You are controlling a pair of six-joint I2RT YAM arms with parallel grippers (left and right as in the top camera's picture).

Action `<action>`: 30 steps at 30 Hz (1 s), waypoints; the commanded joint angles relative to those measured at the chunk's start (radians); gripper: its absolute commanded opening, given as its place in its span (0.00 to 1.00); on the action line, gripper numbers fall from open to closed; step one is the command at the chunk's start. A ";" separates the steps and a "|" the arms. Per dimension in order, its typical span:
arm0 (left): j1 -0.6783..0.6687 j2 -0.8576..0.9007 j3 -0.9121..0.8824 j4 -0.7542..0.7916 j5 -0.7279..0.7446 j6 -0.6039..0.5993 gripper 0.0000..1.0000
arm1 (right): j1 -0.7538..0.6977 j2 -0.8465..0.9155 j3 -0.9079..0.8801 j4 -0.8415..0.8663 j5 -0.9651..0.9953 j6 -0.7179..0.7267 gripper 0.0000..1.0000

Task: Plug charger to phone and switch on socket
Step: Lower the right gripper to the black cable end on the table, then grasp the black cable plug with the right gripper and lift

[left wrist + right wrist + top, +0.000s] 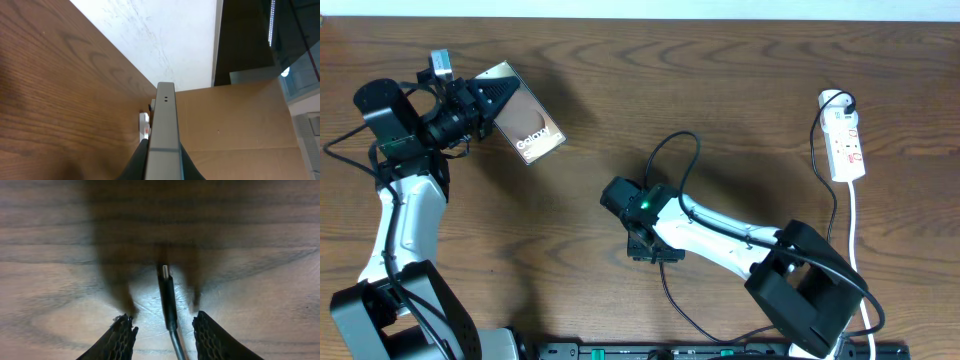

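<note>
Open bench lies between the phone, clamped in the closed left claw at far left, and the socket by the right edge. Mid-bench, the right claw straddles the charger tip, jaws parted and clear of it.

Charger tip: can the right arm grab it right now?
Probably yes. The charger lies on the table, its tip between the open jaws of the right gripper, and nothing covers it.
</note>
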 commanded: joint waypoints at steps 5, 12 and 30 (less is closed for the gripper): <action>0.004 -0.016 0.000 0.009 0.020 0.013 0.07 | 0.006 0.018 -0.006 0.004 0.007 0.006 0.36; 0.004 -0.016 0.000 0.009 -0.003 0.013 0.07 | -0.021 0.045 -0.006 0.010 -0.037 -0.009 0.28; 0.004 -0.016 0.000 0.009 -0.005 0.014 0.08 | -0.037 0.054 -0.006 0.017 -0.051 -0.017 0.08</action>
